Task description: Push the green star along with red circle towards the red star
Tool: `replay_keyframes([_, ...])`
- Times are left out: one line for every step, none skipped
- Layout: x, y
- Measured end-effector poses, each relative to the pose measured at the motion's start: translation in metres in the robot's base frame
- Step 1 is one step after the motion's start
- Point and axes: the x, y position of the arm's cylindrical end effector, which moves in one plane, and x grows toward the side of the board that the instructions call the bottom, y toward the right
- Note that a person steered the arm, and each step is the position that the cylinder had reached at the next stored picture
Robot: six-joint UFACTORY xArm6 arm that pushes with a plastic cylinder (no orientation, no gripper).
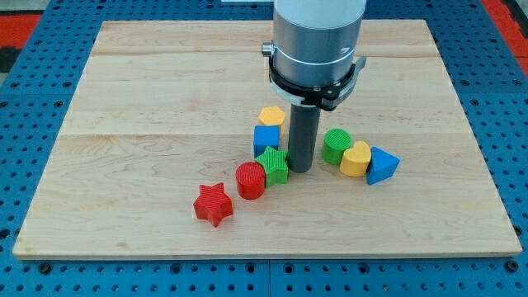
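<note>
The green star (273, 164) lies near the board's middle, touching the red circle (251, 181) at its lower left. The red star (214, 204) lies a short way further to the lower left, apart from the red circle. My tip (300, 169) stands right against the green star's right side, between it and the green circle (336, 146).
A blue cube (266, 139) and a yellow hexagon (272, 117) sit just above the green star. A yellow heart (356, 158) and a blue triangle (382, 165) lie to the right of my tip. The wooden board (148, 99) rests on a blue pegboard.
</note>
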Motion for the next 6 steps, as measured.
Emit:
replay_keyframes([0.016,-0.018])
replay_keyframes([0.024,-0.034])
replay_keyframes([0.024,-0.055])
replay_keyframes([0.024,-0.055])
replay_keyframes([0.041,-0.055])
replay_keyframes([0.046,-0.055])
